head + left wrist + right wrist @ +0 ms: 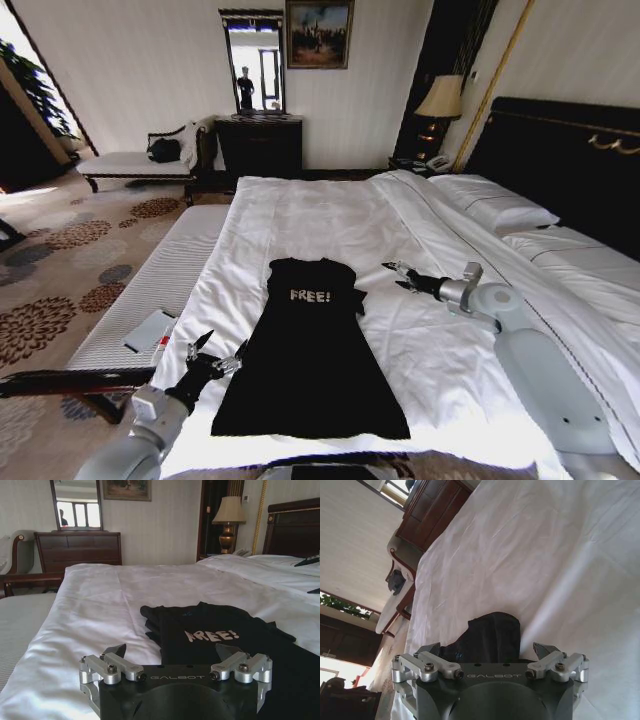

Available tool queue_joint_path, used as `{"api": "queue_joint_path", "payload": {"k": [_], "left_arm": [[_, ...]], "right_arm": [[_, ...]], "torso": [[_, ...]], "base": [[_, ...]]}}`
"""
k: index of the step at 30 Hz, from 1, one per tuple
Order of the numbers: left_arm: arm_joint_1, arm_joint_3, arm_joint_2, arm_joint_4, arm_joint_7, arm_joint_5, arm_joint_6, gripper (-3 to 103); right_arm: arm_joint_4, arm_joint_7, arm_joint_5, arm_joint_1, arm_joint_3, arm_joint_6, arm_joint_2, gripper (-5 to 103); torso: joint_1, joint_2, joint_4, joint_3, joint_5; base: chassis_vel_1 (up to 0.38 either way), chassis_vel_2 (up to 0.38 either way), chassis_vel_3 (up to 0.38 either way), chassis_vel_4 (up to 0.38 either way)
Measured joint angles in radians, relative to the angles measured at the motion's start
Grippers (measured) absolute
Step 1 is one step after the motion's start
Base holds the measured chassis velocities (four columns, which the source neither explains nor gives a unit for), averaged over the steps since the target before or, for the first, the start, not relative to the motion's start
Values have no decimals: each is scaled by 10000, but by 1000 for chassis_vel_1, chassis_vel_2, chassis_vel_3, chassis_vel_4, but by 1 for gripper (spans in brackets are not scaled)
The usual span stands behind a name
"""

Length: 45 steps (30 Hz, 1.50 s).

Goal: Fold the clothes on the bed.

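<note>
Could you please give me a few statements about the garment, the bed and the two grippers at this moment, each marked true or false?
1. The black garment lies spread flat on the bed. True.
2. The left gripper is shut on the garment. False: it is open beside the garment's edge, holding nothing.
3. The right gripper is open, near the garment's shoulder. True.
4. The garment is already folded in half. False: it lies at full length, lettering showing.
5. A lamp stands beside the headboard. True.
</note>
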Motion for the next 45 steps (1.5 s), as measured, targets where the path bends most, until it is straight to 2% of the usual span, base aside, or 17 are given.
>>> {"api": "queue_joint_path", "payload": {"k": [2,5,9,11,14,16,19,22,25,29,31,33,35,40,43,45], "left_arm": [[-26,13,165,-46,-1,-130,0,100],[-75,52,280,-55,0,-319,2,100],[-188,83,363,-100,-9,-742,3,100],[-175,59,385,-133,-9,-796,3,100],[-17,-115,583,-266,-10,-900,7,100],[-6,-134,603,-283,-10,-902,8,100],[59,-207,671,-392,-11,-912,29,100],[98,-203,677,-411,-10,-906,49,100],[131,-191,720,-429,-9,-867,60,100],[130,-191,728,-452,-8,-863,63,100],[153,-191,708,-515,-6,-842,80,100],[176,-194,687,-519,-4,-779,82,100],[226,-207,647,-519,-3,-698,82,100],[258,-216,594,-519,-3,-650,84,100],[242,-219,603,-519,-2,-652,83,100],[226,-222,614,-520,-1,-657,83,100]], "right_arm": [[-680,-69,-317,386,-150,0,386,100],[-1141,-165,-649,651,-377,0,575,100],[-2033,-548,-1703,1032,-871,1,1049,100],[-2152,-594,-1813,1067,-892,1,1149,100],[-2718,-750,-2243,1206,-760,7,1766,100],[-2769,-767,-2270,1212,-728,8,1810,103],[-3191,-994,-2529,1215,-469,18,2041,99],[-3286,-1083,-2674,1120,-342,24,2135,97],[-3225,-1177,-2770,788,-150,28,2285,88],[-3195,-1220,-2837,596,-45,33,2411,86],[-3238,-1229,-2895,469,52,41,2575,73],[-3233,-1233,-2909,426,76,42,2626,73],[-3170,-1232,-2914,386,96,42,2690,65],[-3130,-1219,-2927,388,124,43,2759,62],[-3177,-1211,-2962,415,128,42,2722,52],[-3177,-1208,-2965,408,129,42,2708,52]], "torso": [[0,0,-2,1,0],[1,0,-2,1,1],[0,0,-4,-1,-4],[0,0,-4,-1,-3],[0,0,1,0,3],[0,0,2,0,2],[0,1,-6,-1,-2],[0,2,-4,-1,-2],[0,2,-3,-1,0],[-1,2,-5,-1,-2],[-2,2,-1,-2,0],[-2,2,-2,-2,0],[-2,2,-3,-1,0],[-2,2,0,-1,0],[-1,2,-1,-1,0],[-1,2,-1,-1,0]], "base": [[0,0,0,0],[0,0,0,0],[0,0,0,0],[0,0,0,0],[0,0,0,0],[0,0,0,0],[0,0,0,0],[0,0,0,0],[0,0,0,0],[0,0,0,0],[0,0,0,0],[0,0,0,0],[0,0,0,0],[0,0,0,0],[0,0,0,0],[0,0,0,0]]}}
